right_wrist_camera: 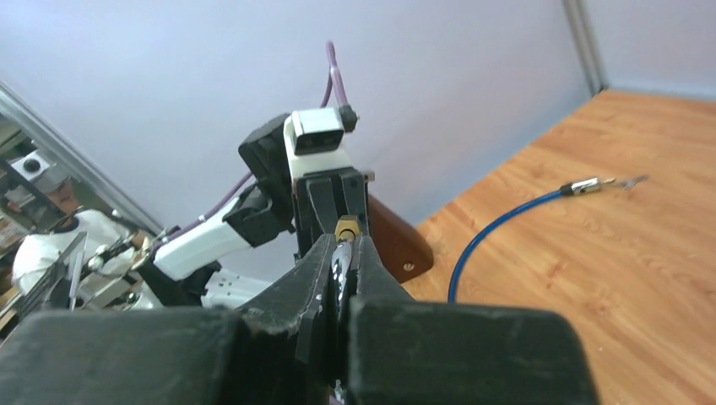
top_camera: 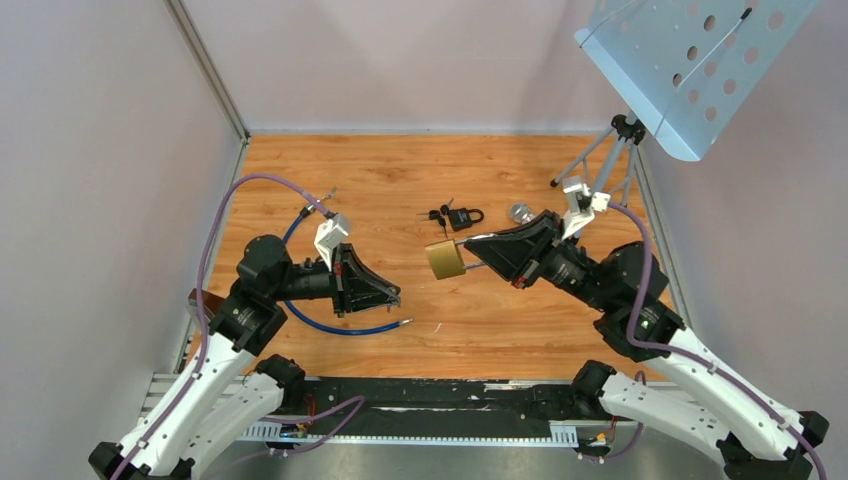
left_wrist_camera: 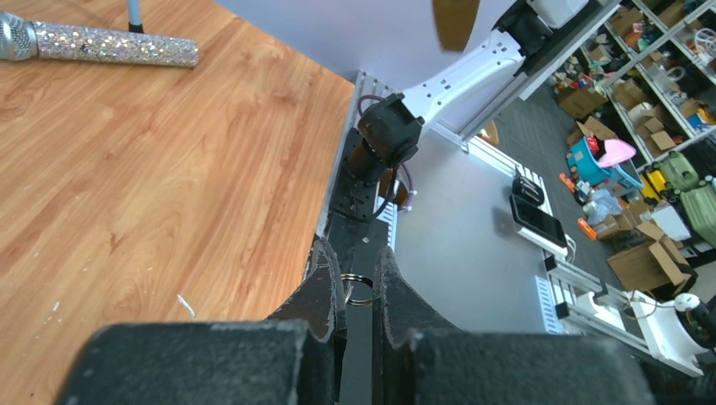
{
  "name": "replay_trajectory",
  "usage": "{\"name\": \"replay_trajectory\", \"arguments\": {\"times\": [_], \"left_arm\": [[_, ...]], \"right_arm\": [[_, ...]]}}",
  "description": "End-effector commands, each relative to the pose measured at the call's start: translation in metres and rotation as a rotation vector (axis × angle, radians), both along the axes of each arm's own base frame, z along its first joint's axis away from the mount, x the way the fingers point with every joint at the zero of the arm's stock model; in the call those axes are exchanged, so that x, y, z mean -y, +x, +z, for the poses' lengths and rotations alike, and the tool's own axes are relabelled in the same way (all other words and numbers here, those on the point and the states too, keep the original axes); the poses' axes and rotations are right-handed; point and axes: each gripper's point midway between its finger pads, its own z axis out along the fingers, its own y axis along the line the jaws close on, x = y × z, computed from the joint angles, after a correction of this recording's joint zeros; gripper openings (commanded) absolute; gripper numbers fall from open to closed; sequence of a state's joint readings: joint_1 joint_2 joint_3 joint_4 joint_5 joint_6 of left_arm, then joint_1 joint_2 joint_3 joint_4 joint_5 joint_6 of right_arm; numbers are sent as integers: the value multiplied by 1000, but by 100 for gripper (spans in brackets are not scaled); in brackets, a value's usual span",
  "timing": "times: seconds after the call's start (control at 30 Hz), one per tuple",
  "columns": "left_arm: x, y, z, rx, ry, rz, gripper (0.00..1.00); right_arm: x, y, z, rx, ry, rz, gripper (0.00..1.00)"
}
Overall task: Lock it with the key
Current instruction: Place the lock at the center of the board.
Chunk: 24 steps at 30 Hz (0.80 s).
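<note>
Brass padlock [top_camera: 445, 258], square-bodied with a steel shackle, is held up off the orange-brown wooden table [top_camera: 400, 170] near its middle. The right gripper [top_camera: 478, 263] carries it, jaws closed on the shackle end. The lock's long axis lies roughly level along the line between the two arms. Its shackle is toward the right arm and its brass base points at the left gripper [top_camera: 392, 296], with a gap between them. The left gripper's jaws are also closed, pinching a thin metal ring [left_wrist_camera: 359, 291]; whether a key hangs from it cannot be told.

Only the overhead view shows the lock's whole body. It also shows a small black padlock with keys [top_camera: 462, 217] lying on the table beyond it, and a looping blue cable [top_camera: 340, 326] beneath the left arm. Only the left wrist view shows the ring. It catches just a cropped brass edge of the lock at its top, and a glittery silver cylinder [left_wrist_camera: 110, 46] lying on the wood. The right wrist view shows a brass tip and a steel bar between its own fingers [right_wrist_camera: 371, 270], with the left arm facing it.
</note>
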<state>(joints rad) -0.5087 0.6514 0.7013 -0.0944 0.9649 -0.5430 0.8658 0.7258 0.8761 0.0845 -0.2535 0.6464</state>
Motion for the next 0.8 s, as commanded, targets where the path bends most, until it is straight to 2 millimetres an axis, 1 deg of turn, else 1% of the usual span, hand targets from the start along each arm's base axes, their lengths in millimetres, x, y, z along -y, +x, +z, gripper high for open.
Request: {"name": "replay_trajectory", "arguments": {"times": [0.0,0.07,0.13,0.17,0.2,0.23,0.27,0.3,0.33,0.37,0.4,0.43,0.47,0.5,0.53,0.57,0.6,0.63,0.67,0.7,0.73,0.77], "left_arm": [[-1,10,-2,4,20,52,0],[2,25,-10,-42,32,103,0],[8,45,-20,-109,31,169,0],[10,57,-28,-135,31,211,0],[16,70,-34,-183,26,234,0],[18,82,-44,-215,33,273,0],[25,98,-55,-257,34,301,0],[32,112,-70,-301,49,316,0],[36,121,-77,-315,58,338,0],[44,134,-95,-349,86,354,0],[51,144,-97,-346,95,376,0],[58,155,-121,-380,147,390,0],[68,166,-118,-364,154,413,0],[75,175,-145,-400,214,424,0],[87,185,-140,-382,213,434,0],[95,193,-164,-421,250,437,0],[108,201,-159,-411,238,434,0],[118,206,-181,-455,264,434,0],[132,212,-176,-449,248,421,0],[143,212,-193,-482,267,411,0],[154,219,-187,-473,247,409,0],[164,215,-201,-497,269,395,0]], "right_arm": [[28,16,36,85,76,-179,0],[32,37,12,9,8,-279,0],[37,61,-23,-95,-77,-390,0],[38,70,-42,-141,-117,-428,0],[39,78,-59,-183,-149,-454,0],[41,84,-77,-227,-176,-473,0],[45,93,-101,-286,-210,-498,0],[49,99,-117,-331,-225,-512,0],[52,103,-135,-377,-242,-517,0],[57,109,-154,-427,-254,-529,0],[62,114,-170,-461,-269,-535,0],[65,117,-185,-487,-284,-524,0],[69,120,-201,-511,-297,-522,0],[72,124,-214,-530,-302,-515,0],[75,126,-226,-547,-305,-508,0],[77,127,-237,-562,-304,-492,0],[79,130,-243,-565,-292,-483,0],[81,133,-250,-576,-285,-483,0],[83,136,-255,-586,-280,-482,0],[86,139,-259,-589,-278,-485,0],[88,142,-262,-593,-276,-491,0],[91,146,-264,-595,-271,-498,0]]}}
